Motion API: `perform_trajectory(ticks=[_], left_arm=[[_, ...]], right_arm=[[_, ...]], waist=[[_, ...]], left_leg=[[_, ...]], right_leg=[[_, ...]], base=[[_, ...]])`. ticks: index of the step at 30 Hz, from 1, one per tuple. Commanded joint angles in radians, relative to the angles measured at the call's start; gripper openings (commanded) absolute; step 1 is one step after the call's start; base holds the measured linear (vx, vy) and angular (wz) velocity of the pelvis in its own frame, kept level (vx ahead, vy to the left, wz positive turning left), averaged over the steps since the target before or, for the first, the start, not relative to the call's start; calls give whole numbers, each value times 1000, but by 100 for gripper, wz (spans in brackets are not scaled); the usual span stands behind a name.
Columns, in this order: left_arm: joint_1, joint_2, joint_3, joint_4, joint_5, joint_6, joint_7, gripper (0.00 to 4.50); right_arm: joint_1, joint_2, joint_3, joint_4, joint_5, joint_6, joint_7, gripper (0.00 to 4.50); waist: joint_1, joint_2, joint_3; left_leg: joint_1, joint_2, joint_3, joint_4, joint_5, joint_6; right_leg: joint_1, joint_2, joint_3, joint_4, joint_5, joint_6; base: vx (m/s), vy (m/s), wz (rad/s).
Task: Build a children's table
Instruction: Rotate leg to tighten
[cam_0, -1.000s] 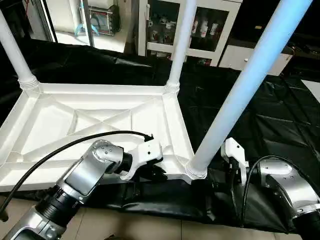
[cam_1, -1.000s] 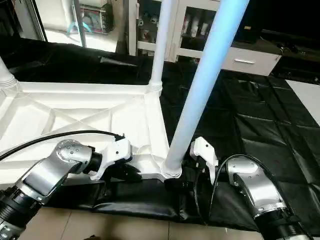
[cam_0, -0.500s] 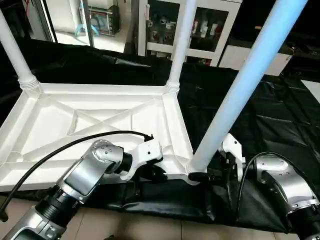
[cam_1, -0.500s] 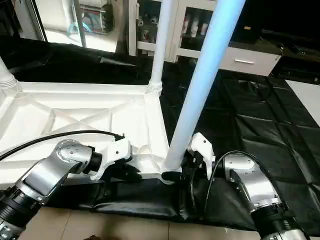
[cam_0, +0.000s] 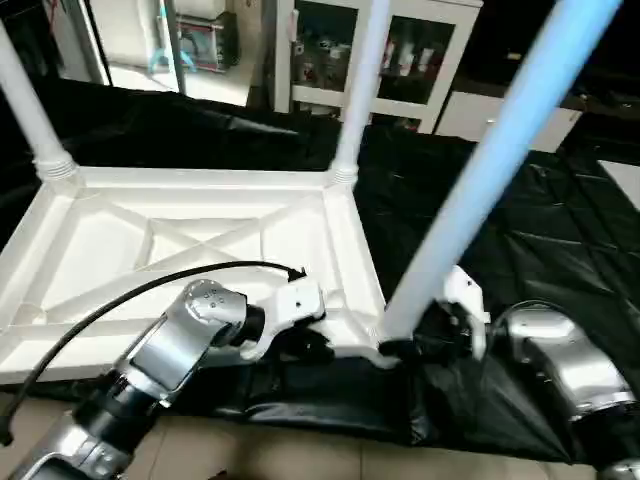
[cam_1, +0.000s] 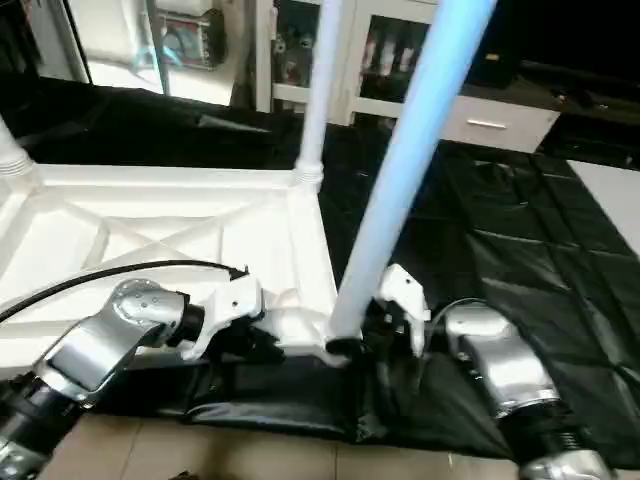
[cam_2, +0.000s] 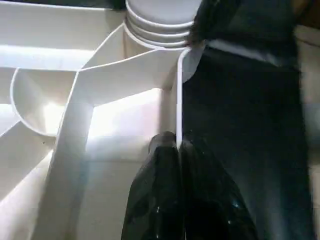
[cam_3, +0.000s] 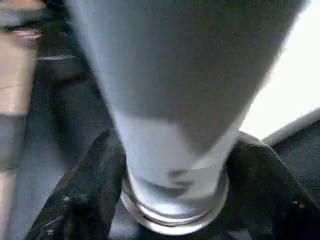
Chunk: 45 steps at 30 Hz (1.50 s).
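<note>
The upturned white table top fills the frame's left and centre on a black sheet. Three legs stand in its corner sockets; the nearest leg rises at centre right. The right hand straddles its base, fingers spread either side. The left hand, pressed together, pinches the top's near rim. No writing is readable.

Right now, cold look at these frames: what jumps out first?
The pale leg slanting up across the right of the head view, its foot in the tabletop's near right corner socket, with the right gripper straddling its base, a black finger on each side. Next, the upside-down white tabletop on black sheeting, X ribs showing, with two more legs standing at its far corners. The left gripper is shut on the tabletop's near rim.
</note>
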Motion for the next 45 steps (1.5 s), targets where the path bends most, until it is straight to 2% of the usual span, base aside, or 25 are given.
perform_trajectory(ticks=[1, 4, 6, 7, 8, 9, 13, 15, 17, 19, 20, 22, 24, 27, 28, 30, 31, 33, 34, 35, 37, 38, 41, 43, 45], left_arm=[[-36, -83, 44, 99, 23, 41, 161, 0], [-84, -158, 97, 179, 29, 85, 286, 0], [-114, -191, 118, 225, 38, 94, 352, 0], [-128, -207, 128, 247, 43, 91, 386, 0], [-152, -234, 147, 286, 48, 81, 444, 0], [-168, -257, 165, 313, 50, 65, 491, 0], [-228, -346, 215, 405, 53, 11, 632, 0], [-249, -370, 224, 430, 56, -2, 664, 0], [-258, -377, 230, 441, 55, -13, 681, 0], [-266, -376, 234, 453, 58, -24, 694, 0], [-268, -370, 237, 461, 61, -31, 696, 0], [-268, -366, 240, 464, 62, -35, 697, 0], [-271, -363, 242, 480, 65, -44, 697, 0], [-274, -358, 239, 490, 68, -53, 691, 0], [-274, -351, 230, 495, 72, -72, 680, 0], [-275, -346, 221, 500, 77, -93, 666, 0], [-277, -344, 218, 503, 78, -100, 662, 0], [-280, -341, 206, 511, 82, -123, 646, 0], [-281, -340, 202, 515, 82, -131, 640, 0], [-283, -341, 196, 520, 84, -144, 632, 0], [-288, -346, 185, 534, 86, -168, 618, 0], [-291, -350, 177, 543, 87, -180, 609, 0], [-300, -358, 164, 566, 83, -207, 597, 0], [-313, -369, 153, 601, 83, -262, 577, 0], [-326, -383, 149, 633, 88, -317, 554, 0]], right_arm=[[-14, 53, -25, 80, -62, 47, -193, 274], [-35, 143, -60, 104, -56, 94, -351, 267], [-56, 198, -82, 132, -63, 111, -470, 265], [-67, 223, -91, 149, -67, 116, -523, 264], [-88, 265, -110, 184, -68, 123, -616, 263], [-103, 296, -131, 210, -63, 123, -681, 263], [-165, 424, -207, 300, -25, 89, -873, 262], [-186, 459, -197, 308, -52, 54, -917, 261], [-195, 473, -189, 307, -65, 38, -926, 261], [-205, 480, -192, 316, -72, 16, -939, 261], [-210, 478, -197, 325, -78, -4, -941, 261], [-210, 477, -203, 323, -72, -14, -930, 261], [-209, 474, -211, 323, -67, -37, -918, 261], [-201, 466, -216, 305, -57, -52, -897, 261], [-178, 450, -224, 258, -40, -61, -868, 261], [-158, 434, -228, 217, -31, -62, -850, 261], [-154, 430, -231, 209, -30, -64, -845, 317], [-120, 402, -235, 143, -37, -56, -845, 331], [-107, 391, -236, 120, -40, -53, -844, 331], [-86, 378, -236, 85, -45, -50, -845, 337], [-43, 356, -235, 19, -57, -31, -851, 358], [-17, 342, -229, -17, -71, -17, -855, 368], [37, 317, -213, -83, -89, 6, -853, 384], [83, 307, -208, -133, -97, 24, -851, 404], [122, 303, -207, -171, -106, 41, -853, 404]], waist=[[-8, 2, -40], [-11, 5, -41], [-17, 2, -41], [-19, 4, -42], [-23, 6, -49], [-25, 7, -48], [-29, 7, -49], [-22, 5, -53], [-16, 4, -57], [-15, 0, -58], [-10, 0, -63], [-3, 1, -64], [1, 1, -60], [2, 1, -57], [2, 3, -55], [5, 3, -55], [6, 2, -55], [13, 4, -54], [11, 4, -52], [-5, 3, -52], [-7, 4, -54], [-9, 5, -56], [-3, 3, -54], [1, 10, -52], [8, 7, -50]], left_leg=[[12, 44, -29, -77, -307, -20], [11, 43, -33, -79, -322, -24], [8, 42, -35, -79, -329, -23], [8, 41, -35, -79, -325, -25], [6, 41, -36, -78, -299, -29], [6, 41, -33, -79, -297, -27], [7, 40, -31, -79, -305, -27], [7, 41, -27, -77, -261, -24], [2, 41, -23, -74, -187, -2], [-1, 40, -20, -72, -146, 12], [-1, 37, -16, -66, -85, 37], [-4, 36, -14, -63, -35, 67], [-1, 37, -11, -64, -48, 80], [-1, 40, -12, -67, -93, 69], [1, 41, -13, -70, -122, 52], [2, 42, -13, -70, -122, 51], [2, 42, -13, -70, -120, 52], [1, 40, -11, -69, -115, 58], [-8, 39, -15, -71, -120, 63], [-24, 38, -25, -80, -126, 52], [-17, 39, -25, -77, -133, 39], [-4, 39, -20, -70, -109, 43], [-6, 38, -17, -68, -85, 69], [-3, 40, -17, -70, -112, 74], [4, 39, -13, -69, -129, 74]], right_leg=[[28, -69, 50, -101, -470, -125], [27, -71, 48, -108, -512, -94], [25, -70, 46, -112, -526, -80], [23, -71, 47, -112, -522, -79], [25, -70, 48, -105, -462, -92], [23, -67, 49, -104, -431, -98], [19, -68, 50, -102, -418, -102], [21, -68, 53, -93, -328, -115], [30, -65, 55, -76, -201, -138], [33, -64, 56, -68, -139, -152], [38, -64, 57, -56, -60, -174], [42, -64, 58, -50, 4, -191], [40, -64, 58, -54, -13, -199], [40, -66, 57, -62, -89, -190], [38, -66, 58, -68, -138, -173], [38, -66, 59, -67, -137, -166], [38, -65, 59, -67, -132, -164], [37, -64, 59, -72, -140, -154], [43, -65, 60, -72, -144, -139], [54, -64, 54, -72, -191, -113], [50, -67, 54, -81, -231, -93], [40, -63, 59, -74, -162, -121], [41, -62, 59, -69, -102, -153], [38, -65, 59, -74, -143, -162], [31, -62, 60, -84, -168, -147]], base=[[0, 0, 0], [0, 0, 0], [0, 0, 0], [0, 0, 0], [0, 0, 0], [0, 0, 0], [0, 0, 0], [0, 0, 0], [51, 0, 5], [56, 0, 2], [53, -1, 1], [0, 0, 0], [0, 0, 0], [0, 0, 0], [0, 0, 0], [0, 0, 0], [0, 0, 0], [0, 0, 0], [0, 0, 0], [0, 0, 0], [0, 0, 0], [0, 0, 0], [0, 0, 0], [0, 0, 0], [0, 0, 0]])
